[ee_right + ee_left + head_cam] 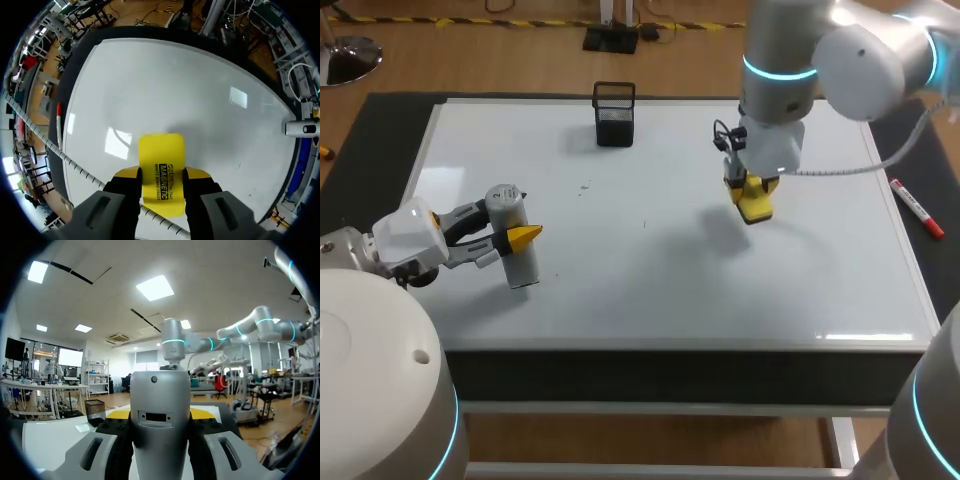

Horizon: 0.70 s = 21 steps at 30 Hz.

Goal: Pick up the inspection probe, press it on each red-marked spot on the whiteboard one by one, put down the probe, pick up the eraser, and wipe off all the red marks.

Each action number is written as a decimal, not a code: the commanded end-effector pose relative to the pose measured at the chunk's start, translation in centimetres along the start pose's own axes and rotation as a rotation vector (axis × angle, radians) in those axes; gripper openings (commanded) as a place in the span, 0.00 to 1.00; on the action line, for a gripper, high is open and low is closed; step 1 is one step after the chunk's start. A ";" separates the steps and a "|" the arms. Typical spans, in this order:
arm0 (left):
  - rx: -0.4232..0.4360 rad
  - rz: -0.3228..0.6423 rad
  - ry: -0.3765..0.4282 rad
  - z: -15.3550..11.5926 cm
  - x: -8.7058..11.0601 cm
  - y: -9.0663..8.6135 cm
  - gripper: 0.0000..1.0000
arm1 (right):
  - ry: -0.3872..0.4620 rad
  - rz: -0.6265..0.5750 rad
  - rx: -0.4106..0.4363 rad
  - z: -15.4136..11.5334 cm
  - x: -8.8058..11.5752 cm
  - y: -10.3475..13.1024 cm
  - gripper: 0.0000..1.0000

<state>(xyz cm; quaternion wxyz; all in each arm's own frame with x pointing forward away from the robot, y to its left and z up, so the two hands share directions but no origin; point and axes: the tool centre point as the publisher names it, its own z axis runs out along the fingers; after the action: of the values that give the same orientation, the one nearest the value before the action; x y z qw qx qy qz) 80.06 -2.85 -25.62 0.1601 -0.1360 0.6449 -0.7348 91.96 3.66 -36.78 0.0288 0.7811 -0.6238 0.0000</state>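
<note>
The grey cylindrical probe (523, 262) is held upright in the air above the left part of the whiteboard (650, 290), and my left gripper (515, 233) is shut on it from both sides. In the left wrist view the probe (160, 430) fills the space between the fingers. My right gripper (752, 192) is shut on the yellow eraser (756, 208), held just above the board right of centre. Seen from the right wrist, the eraser (161, 165) sticks out past the fingers over the white surface (175, 90). No red marks show on the board, only two faint specks (585, 187).
A black mesh pen holder (614, 113) stands at the board's far edge. A red marker (917, 208) lies on the dark mat beside the board's right side, also seen as the marker (59, 125) in the right wrist view.
</note>
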 end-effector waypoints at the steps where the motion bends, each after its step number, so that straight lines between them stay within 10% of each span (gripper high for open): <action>1: 0.004 0.003 -0.002 0.0 0.1 0.0 0.00 | -0.007 0.007 -0.062 0.9 -0.1 -5.3 0.00; 21: 0.004 0.003 -0.002 0.0 0.1 0.0 0.00 | -0.061 0.185 -0.112 0.6 0.2 -16.6 0.00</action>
<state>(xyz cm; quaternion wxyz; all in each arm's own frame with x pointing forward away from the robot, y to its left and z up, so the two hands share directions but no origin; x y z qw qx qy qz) 80.06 -2.86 -25.62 0.1600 -0.1359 0.6448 -0.7349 105.76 6.30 -37.68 0.0143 0.7197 -0.6935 -0.0304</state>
